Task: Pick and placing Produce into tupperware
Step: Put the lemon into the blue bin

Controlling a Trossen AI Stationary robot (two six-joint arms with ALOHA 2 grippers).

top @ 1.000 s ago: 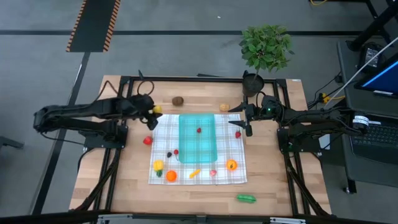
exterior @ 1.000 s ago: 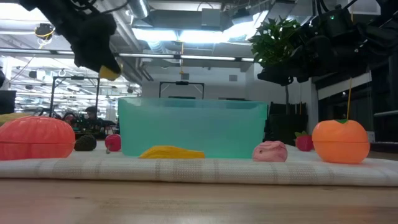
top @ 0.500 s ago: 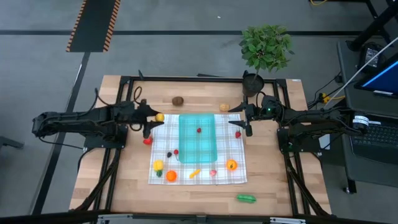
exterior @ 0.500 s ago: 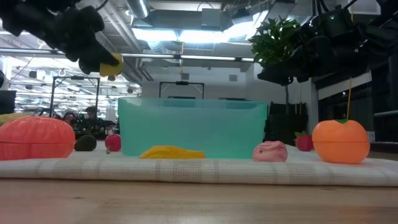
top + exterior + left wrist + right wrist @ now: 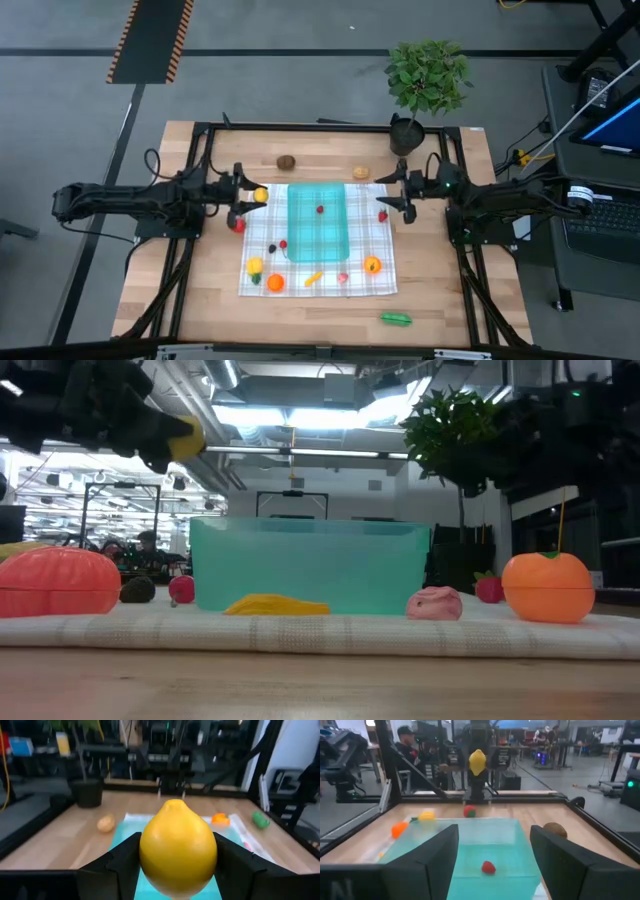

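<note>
A robotics lab: exposed ceiling ducts [image 5: 300, 395], equipment racks [image 5: 440, 755], hazard-striped floor tape [image 5: 150, 40], a workstation monitor [image 5: 615, 125].

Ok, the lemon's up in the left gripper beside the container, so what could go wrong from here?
The left gripper holds the yellow lemon raised, short of the teal tupperware; opening now would likely drop it on the checked cloth. The lemon is round between the fingers, so it might slip. The right gripper waits open at the container's far side, so carrying across too far risks contact.
</note>
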